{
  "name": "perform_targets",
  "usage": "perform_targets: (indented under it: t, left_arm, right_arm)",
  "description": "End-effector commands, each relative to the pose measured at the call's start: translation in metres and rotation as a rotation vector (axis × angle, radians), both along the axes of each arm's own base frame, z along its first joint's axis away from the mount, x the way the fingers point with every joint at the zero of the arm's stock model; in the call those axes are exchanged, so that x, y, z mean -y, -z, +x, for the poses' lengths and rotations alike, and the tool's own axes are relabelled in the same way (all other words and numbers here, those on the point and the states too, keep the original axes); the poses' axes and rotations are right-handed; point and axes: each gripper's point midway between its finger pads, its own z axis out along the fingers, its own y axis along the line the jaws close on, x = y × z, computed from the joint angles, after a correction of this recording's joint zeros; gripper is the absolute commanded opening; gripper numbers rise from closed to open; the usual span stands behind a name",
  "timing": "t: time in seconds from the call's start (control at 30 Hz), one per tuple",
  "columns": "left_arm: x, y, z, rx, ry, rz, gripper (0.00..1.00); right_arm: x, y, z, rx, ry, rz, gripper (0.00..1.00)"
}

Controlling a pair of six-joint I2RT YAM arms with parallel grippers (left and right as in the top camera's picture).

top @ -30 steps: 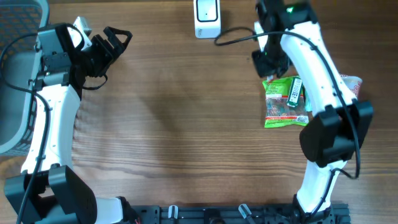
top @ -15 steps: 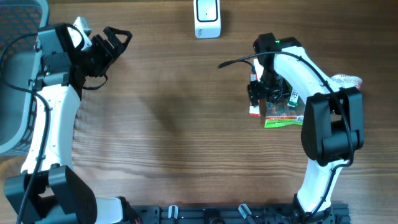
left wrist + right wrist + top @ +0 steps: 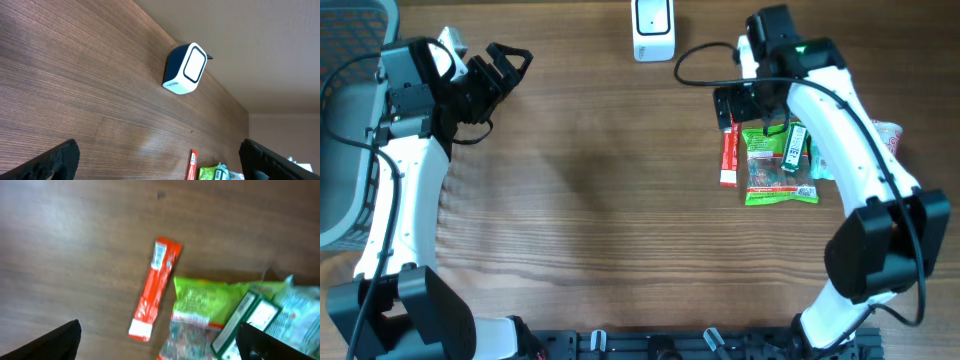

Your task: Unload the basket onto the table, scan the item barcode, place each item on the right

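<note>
From above, the scanner stands at the far middle edge of the tabletop, and the goods lie in a cluster on the right: a red stick packet just beside a green snack bag, with a small green-and-white box resting on the bag. The packet's long axis runs near to far, its far end pointing roughly towards the scanner. The right tool hovers over that far end, between goods and scanner, while the left tool sits well apart at the far left; the right arm is plainly nearer. In the left wrist view the fingers stand wide apart with nothing between them, facing the scanner's window across bare wood. In the right wrist view the fingers are likewise spread and empty, the packet lying loose below and the bag and box to its right. Which piece goes next cannot be told.
</note>
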Motion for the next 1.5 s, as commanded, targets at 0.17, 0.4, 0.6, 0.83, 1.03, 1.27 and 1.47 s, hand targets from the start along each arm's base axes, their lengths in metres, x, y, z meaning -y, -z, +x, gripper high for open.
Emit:
perform_targets:
  t: [0.17, 0.4, 0.6, 0.83, 1.03, 1.27, 1.47]
  left_arm:
    - [-0.003, 0.0, 0.003, 0.001, -0.008, 0.004, 1.0]
    - [-0.003, 0.0, 0.003, 0.001, -0.008, 0.004, 1.0]
    - [-0.003, 0.0, 0.003, 0.001, -0.008, 0.004, 1.0]
    - [-0.003, 0.0, 0.003, 0.001, -0.008, 0.004, 1.0]
    - [-0.003, 0.0, 0.003, 0.001, -0.008, 0.004, 1.0]
    - [-0.003, 0.0, 0.003, 0.001, -0.008, 0.004, 1.0]
    - [-0.003, 0.0, 0.003, 0.001, -0.008, 0.004, 1.0]
  right_arm:
    - [-0.011, -0.016, 0.04, 0.169, -0.002, 0.056, 1.0]
    - [-0.015, -0.025, 0.055, 0.242, -0.003, 0.073, 1.0]
    - [-0.015, -0.025, 0.055, 0.242, -0.003, 0.073, 1.0]
    - [-0.015, -0.025, 0.055, 0.242, -0.003, 0.073, 1.0]
    - [-0.015, -0.023, 0.056, 0.237, -0.003, 0.072, 1.0]
    - [-0.013, -0.074, 0.047, 0.347, -0.004, 0.097, 1.0]
    - [-0.002, -0.204, -0.001, 0.642, -0.007, 0.163, 1.0]
